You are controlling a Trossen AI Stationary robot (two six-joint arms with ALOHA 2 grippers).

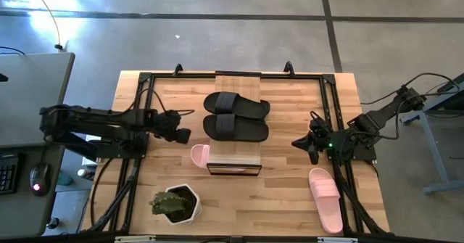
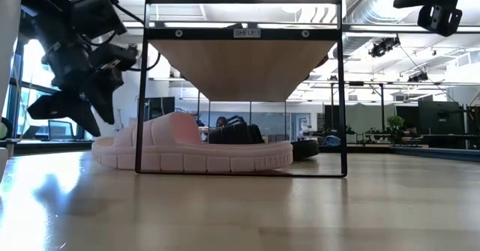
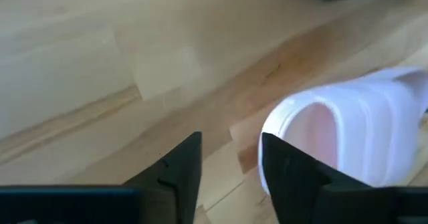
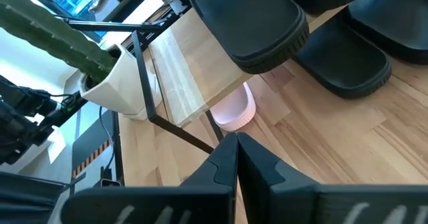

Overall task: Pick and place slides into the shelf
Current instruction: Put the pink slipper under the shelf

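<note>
The shelf point(image 1: 235, 159) stands mid-table. Two black slides point(image 1: 235, 117) lie side by side across its plank top. A pink slide point(image 1: 200, 156) lies flat on the table under the plank, one end sticking out toward the table's left; in the low view this pink slide point(image 2: 191, 150) passes through the black frame. A second pink slide point(image 1: 325, 197) lies on the table at the near right. My left gripper point(image 3: 231, 164) is open, raised just left of the first pink slide point(image 3: 348, 137), nothing between its fingers. My right gripper point(image 4: 235, 144) hangs shut, right of the shelf.
A potted green plant point(image 1: 176, 203) in a white pot stands near the table's front edge, left of the shelf. Black frame rails point(image 1: 138, 91) run along the table's left, far and right sides. Bare wood lies between the shelf and my right gripper point(image 1: 301, 143).
</note>
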